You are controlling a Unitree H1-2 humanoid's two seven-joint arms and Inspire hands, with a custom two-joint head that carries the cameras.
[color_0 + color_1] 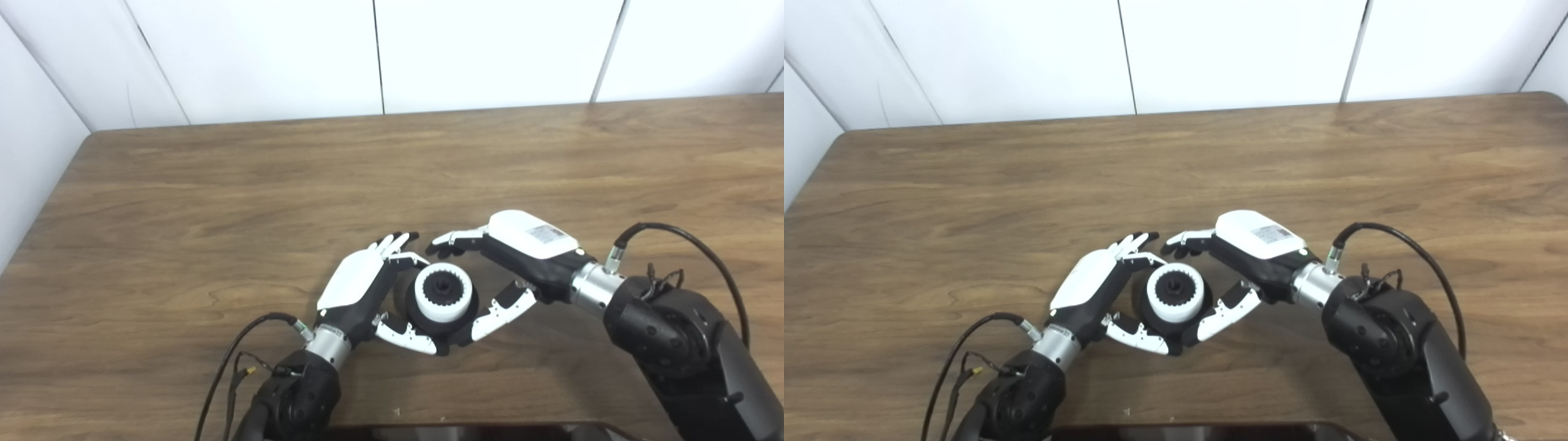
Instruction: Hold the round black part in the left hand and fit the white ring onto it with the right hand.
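From my remote station I see the round black part (442, 320) resting on the wooden table (245, 184) near its front edge, with the white ring (443, 293) already seated on top of it. My left robot hand (367, 294) cups the part from the left, fingers curved behind it and thumb below; I cannot tell whether it grips. My right robot hand (508, 269) flanks the assembly from the right, fingers and thumb partly open, holding nothing.
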